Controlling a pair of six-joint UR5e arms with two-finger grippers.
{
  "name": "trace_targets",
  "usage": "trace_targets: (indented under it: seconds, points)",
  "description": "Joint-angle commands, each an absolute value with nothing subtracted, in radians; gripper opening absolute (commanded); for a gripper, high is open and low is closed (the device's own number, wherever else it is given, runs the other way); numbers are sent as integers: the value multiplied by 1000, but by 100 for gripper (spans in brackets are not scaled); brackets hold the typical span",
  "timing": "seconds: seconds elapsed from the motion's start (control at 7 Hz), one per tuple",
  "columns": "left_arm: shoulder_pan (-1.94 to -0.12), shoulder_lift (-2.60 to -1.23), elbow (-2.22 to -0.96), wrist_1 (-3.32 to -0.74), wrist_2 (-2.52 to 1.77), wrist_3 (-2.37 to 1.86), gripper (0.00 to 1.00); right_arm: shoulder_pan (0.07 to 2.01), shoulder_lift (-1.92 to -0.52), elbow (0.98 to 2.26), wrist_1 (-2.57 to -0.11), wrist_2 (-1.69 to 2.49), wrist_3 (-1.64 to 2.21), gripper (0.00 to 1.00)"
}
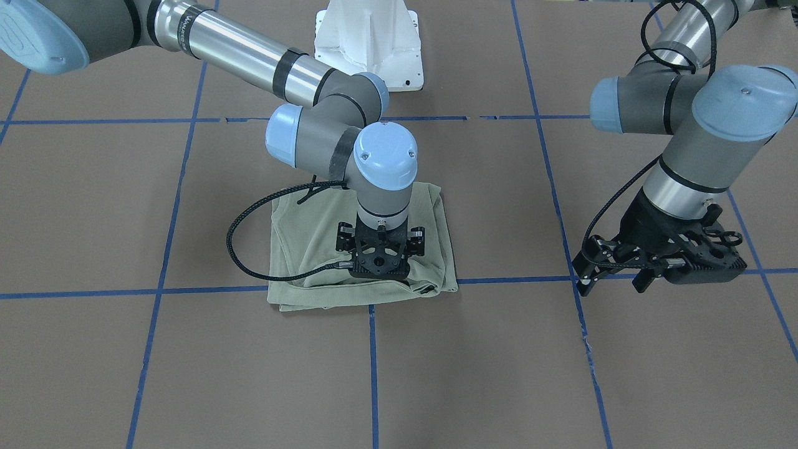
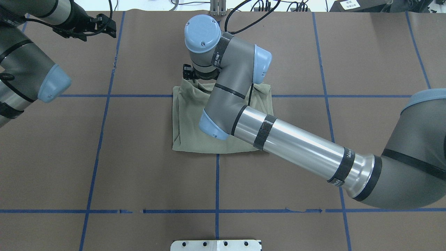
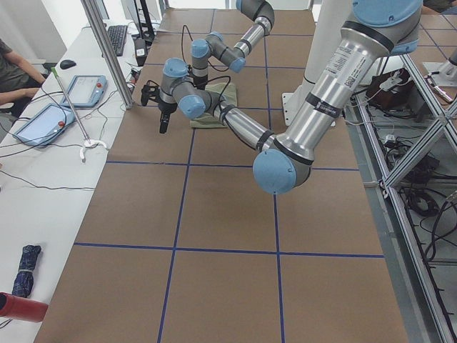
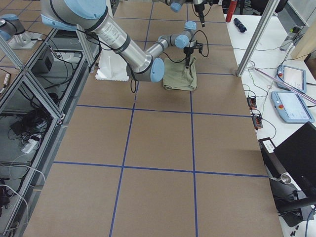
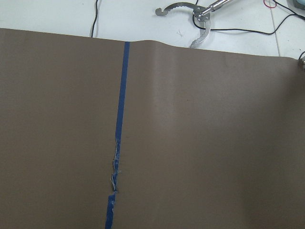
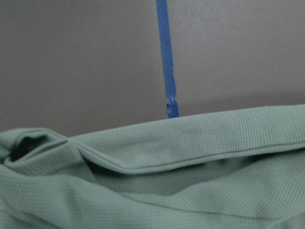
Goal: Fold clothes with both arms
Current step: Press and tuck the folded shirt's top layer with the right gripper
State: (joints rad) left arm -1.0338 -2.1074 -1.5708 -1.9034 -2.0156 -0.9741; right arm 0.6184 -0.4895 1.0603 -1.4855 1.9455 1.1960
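The olive-green shirt (image 1: 299, 249) lies folded into a rough square on the brown table, also in the overhead view (image 2: 188, 118) and the right side view (image 4: 180, 79). My right gripper (image 1: 379, 269) points straight down onto the shirt's edge farthest from the robot. It is open. The right wrist view shows the shirt's ribbed hem (image 6: 190, 157) close up, with bare table beyond. My left gripper (image 1: 614, 285) hovers open and empty above bare table, well off to the shirt's side.
Blue tape lines (image 1: 374, 349) divide the brown table cover. The white pedestal (image 1: 368, 43) stands at the robot's side. A side bench with tablets (image 3: 78, 89) and a metal tool (image 5: 200, 24) runs past the far edge. A person (image 3: 11, 68) sits there.
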Motion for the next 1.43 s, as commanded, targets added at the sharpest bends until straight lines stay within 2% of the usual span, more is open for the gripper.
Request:
trace_targets:
  seconds: [0.0, 0.29, 0.86, 1.29]
  points:
    - [-1034, -2106, -1569, -1907, -2016, -974, 100, 615, -511, 1060, -1494, 1991, 1186, 100]
    - [-1034, -2108, -1569, -1905, -2016, -976, 100, 627, -514, 1036, -1435, 1961, 1175, 100]
    - [-1032, -2117, -1569, -1899, -2017, -977, 100, 675, -512, 905, -1240, 1916, 1173, 100]
    - [-1032, -2117, -1569, -1904, -2016, -977, 100, 716, -505, 882, -1178, 1871, 1160, 100]
